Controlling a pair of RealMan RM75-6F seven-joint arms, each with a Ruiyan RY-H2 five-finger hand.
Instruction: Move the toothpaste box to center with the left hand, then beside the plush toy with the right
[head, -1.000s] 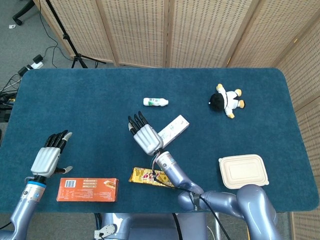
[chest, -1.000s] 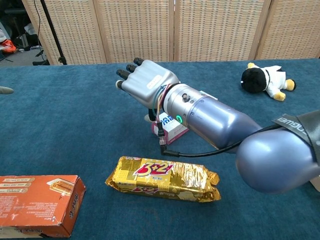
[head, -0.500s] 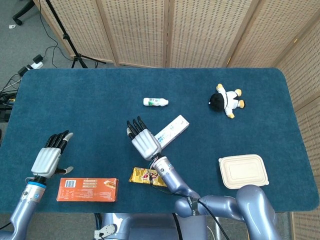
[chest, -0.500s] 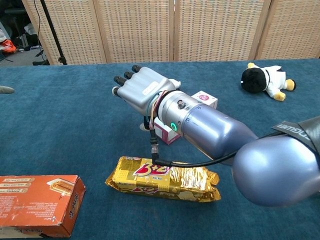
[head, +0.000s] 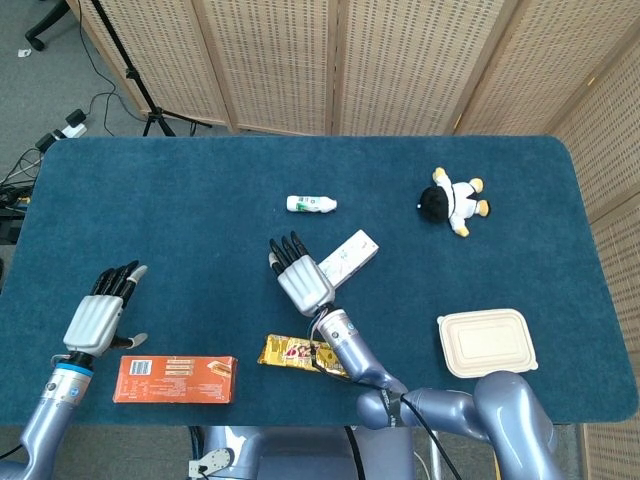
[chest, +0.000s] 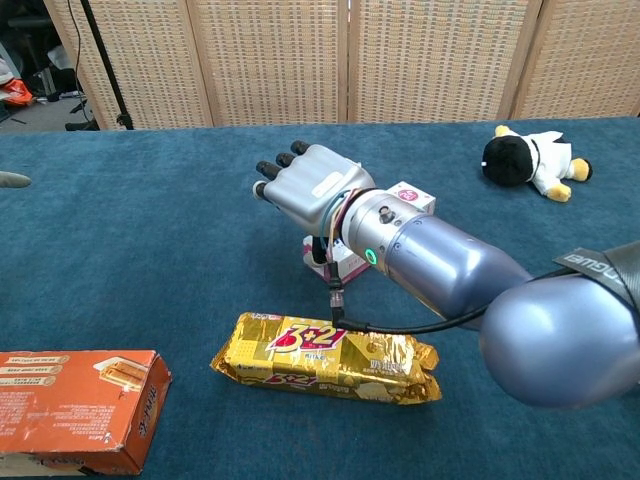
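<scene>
The toothpaste box (head: 349, 256) is white and pink and lies slantwise near the table's middle. My right hand (head: 299, 273) hovers at the box's near-left end with its fingers stretched out and nothing in them. In the chest view this hand (chest: 312, 185) covers most of the box, leaving parts of both its ends showing. The plush toy (head: 455, 199) lies at the far right, also seen in the chest view (chest: 530, 158). My left hand (head: 98, 315) floats near the left front edge, fingers apart and empty.
A small white bottle (head: 311, 204) lies beyond the box. A gold biscuit pack (head: 300, 352) sits under my right forearm. An orange carton (head: 175, 379) is at the front left. A beige lidded container (head: 487, 342) stands at the front right. Wicker screens stand behind the table.
My right hand drew back toward the left front, then shifted right again to the box's end. The box and my left hand have stayed in place.
</scene>
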